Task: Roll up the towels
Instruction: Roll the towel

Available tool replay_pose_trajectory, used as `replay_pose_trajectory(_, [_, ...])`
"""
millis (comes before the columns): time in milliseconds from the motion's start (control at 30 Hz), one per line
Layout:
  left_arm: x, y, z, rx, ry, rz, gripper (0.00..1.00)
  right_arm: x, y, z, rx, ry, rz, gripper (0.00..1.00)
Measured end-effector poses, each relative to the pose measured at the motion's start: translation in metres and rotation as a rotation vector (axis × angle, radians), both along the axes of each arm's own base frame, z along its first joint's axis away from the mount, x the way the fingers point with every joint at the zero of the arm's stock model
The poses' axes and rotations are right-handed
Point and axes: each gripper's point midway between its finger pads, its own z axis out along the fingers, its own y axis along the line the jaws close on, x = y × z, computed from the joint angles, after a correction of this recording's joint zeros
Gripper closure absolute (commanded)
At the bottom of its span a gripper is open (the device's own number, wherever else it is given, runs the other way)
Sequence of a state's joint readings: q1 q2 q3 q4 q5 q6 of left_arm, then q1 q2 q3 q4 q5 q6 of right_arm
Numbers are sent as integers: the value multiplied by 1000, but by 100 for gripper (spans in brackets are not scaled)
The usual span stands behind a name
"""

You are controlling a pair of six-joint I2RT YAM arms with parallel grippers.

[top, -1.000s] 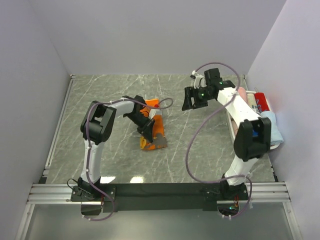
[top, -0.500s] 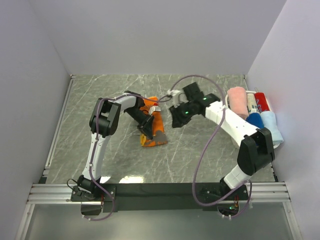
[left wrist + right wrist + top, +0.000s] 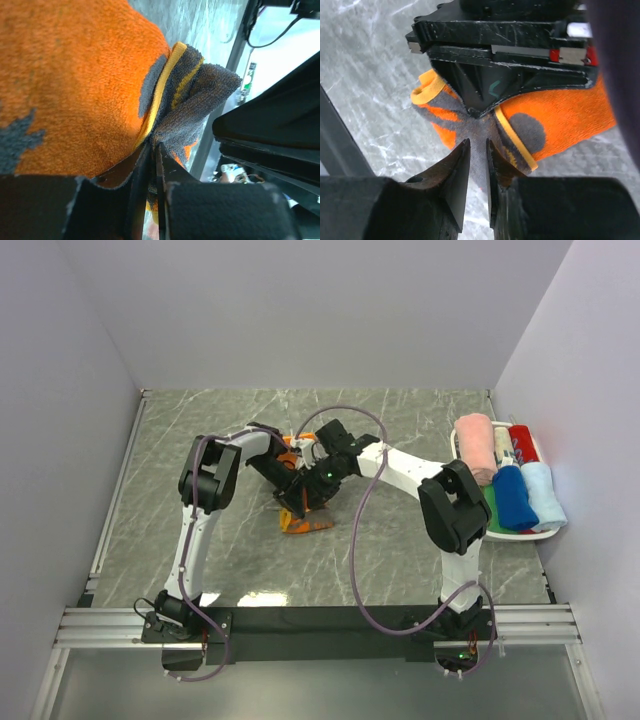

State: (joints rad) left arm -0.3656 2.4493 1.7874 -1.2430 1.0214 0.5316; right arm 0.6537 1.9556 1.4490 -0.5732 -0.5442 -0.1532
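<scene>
The orange-and-grey towel point(image 3: 303, 521) is bunched on the table point(image 3: 400, 560), near the middle, between the two arms. One grey corner with yellow edging is lifted off the surface.

That edge is clamped in the left gripper point(image 3: 152, 152): its fingers are pressed tight on the cloth, with orange pile bulging above them. It is probably held this way to anchor the edge so that a roll can be started.

The right gripper point(image 3: 477, 150) is placed directly opposite, nearly touching the left one. Its fingers are almost together, with a grey fold seen between them, so the same bunched end is judged to be pinched from the other side. The towel is crumpled rather than flat; it is likely being straightened first, and no roll is formed yet.

The white basket point(image 3: 545, 533) is set at the right edge of the table, well apart from the grippers. Finished rolls are packed side by side in it: a pink roll point(image 3: 476, 445), a red roll point(image 3: 522, 438), a blue roll point(image 3: 512, 498) and a pale blue roll point(image 3: 545, 495). A strip of green cloth point(image 3: 492, 508) is seen beside the blue one; whether it is rolled cannot be told.
</scene>
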Motion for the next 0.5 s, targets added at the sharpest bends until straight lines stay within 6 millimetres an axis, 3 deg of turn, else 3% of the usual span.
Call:
replay_pose_trajectory(333, [7, 10, 0, 0, 46, 59, 80, -2, -3, -21, 11, -7, -38, 74])
replay_pose_trajectory(400, [7, 10, 0, -1, 50, 62, 81, -8, -7, -17, 22, -8, -53, 72])
replay_pose_trajectory(500, [7, 11, 0, 0, 50, 62, 81, -18, -14, 6, 58, -29, -73, 72])
